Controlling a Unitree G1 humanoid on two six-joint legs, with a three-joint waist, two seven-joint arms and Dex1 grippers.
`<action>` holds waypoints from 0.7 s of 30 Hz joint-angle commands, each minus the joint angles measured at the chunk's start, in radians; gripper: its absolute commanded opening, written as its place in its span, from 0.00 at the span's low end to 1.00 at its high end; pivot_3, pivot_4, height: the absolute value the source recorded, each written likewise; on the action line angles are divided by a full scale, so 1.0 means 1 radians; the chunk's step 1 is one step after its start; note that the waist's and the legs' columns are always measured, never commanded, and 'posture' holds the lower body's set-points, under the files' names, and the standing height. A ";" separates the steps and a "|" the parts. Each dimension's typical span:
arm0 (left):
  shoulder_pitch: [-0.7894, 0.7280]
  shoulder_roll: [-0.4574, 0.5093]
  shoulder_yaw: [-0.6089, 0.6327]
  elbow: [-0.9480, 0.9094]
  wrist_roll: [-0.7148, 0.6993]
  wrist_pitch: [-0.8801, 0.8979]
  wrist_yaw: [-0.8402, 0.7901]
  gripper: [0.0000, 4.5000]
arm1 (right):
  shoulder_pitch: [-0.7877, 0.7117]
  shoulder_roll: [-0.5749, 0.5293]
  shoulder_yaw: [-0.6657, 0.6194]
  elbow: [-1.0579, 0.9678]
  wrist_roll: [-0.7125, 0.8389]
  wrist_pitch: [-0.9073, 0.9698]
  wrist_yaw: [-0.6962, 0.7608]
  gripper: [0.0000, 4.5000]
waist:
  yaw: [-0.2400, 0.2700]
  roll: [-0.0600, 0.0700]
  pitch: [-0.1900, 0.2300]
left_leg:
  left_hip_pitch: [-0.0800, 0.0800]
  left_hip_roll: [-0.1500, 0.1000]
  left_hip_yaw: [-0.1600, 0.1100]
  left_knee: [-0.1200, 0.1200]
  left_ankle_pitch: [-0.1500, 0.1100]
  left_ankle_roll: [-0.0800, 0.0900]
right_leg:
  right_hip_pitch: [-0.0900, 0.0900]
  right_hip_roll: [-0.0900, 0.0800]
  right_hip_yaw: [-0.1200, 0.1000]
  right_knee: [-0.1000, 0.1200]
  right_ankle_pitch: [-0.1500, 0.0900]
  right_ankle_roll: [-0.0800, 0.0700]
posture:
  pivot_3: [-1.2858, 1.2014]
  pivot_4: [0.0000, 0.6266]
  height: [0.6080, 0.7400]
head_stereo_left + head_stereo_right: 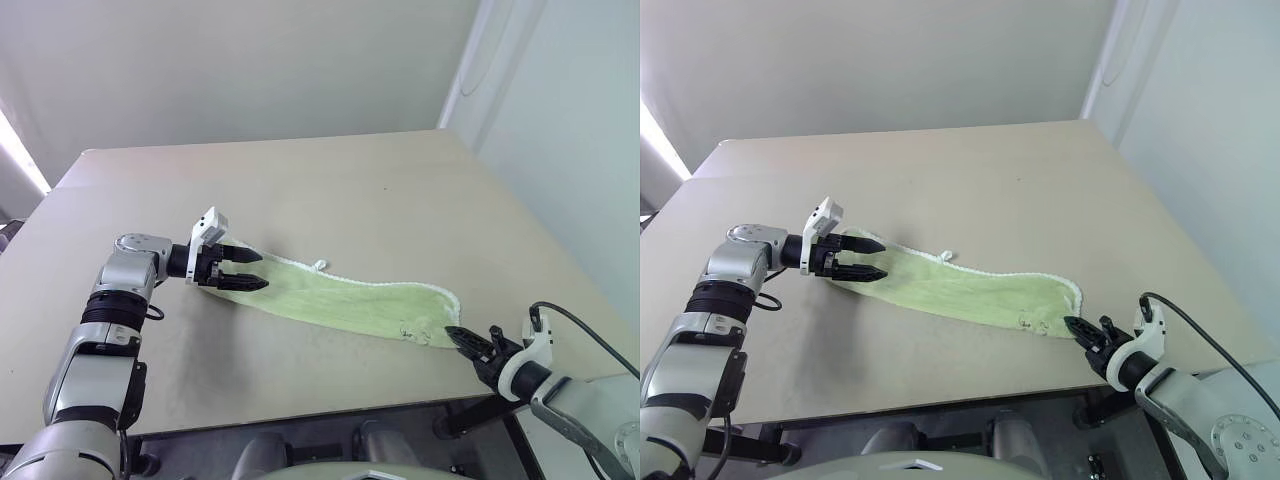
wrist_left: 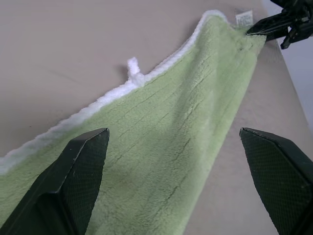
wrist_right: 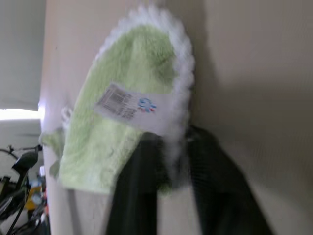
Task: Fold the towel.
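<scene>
Stretched along the tan table (image 1: 400, 190), the plush lime towel (image 1: 340, 300) shows its printed label (image 3: 124, 105) in the right wrist view, right gripper (image 3: 171, 152) pinching its white-edged four-o'clock corner, left gripper (image 1: 243, 270) spread wide.

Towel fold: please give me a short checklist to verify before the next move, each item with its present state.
1. Right tool shut on the towel corner: ok; the right wrist view shows the white edging pinched between its fingers.
2. Left tool gripping its end of the towel: not ok; open, fingers astride the cloth.
3. Towel flat on the table: not ok; already doubled into a narrow strip.
4. Loop tag free: ok.
5. Left fingers low enough to pinch: not ok; hovering above the cloth.
</scene>
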 commanded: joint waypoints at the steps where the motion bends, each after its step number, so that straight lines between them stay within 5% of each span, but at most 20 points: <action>1: -0.019 0.005 0.011 0.007 -0.008 -0.019 0.011 1.00 | -0.013 0.005 -0.029 -0.011 0.004 -0.017 -0.016 0.01 | 0.000 0.000 0.000 | 0.000 0.000 0.000 0.000 0.000 0.001 | 0.000 0.000 0.000 0.000 0.000 0.000 | 0.52 0.00 1.00; 19: -0.069 0.005 0.015 0.104 -0.002 -0.076 0.052 1.00 | 0.076 -0.050 -0.176 -0.005 0.052 0.047 0.036 0.01 | 0.001 0.001 0.000 | 0.000 0.000 0.000 0.000 -0.001 0.001 | 0.001 0.000 0.000 0.000 0.000 0.000 | 0.52 0.00 1.00; 21: -0.079 0.004 0.021 0.121 0.002 -0.084 0.073 1.00 | 0.167 -0.145 -0.261 -0.001 0.052 0.145 0.107 0.01 | 0.004 0.003 0.000 | 0.000 0.000 0.000 0.001 -0.001 0.001 | 0.000 0.000 0.000 0.000 0.000 0.000 | 0.52 0.00 1.00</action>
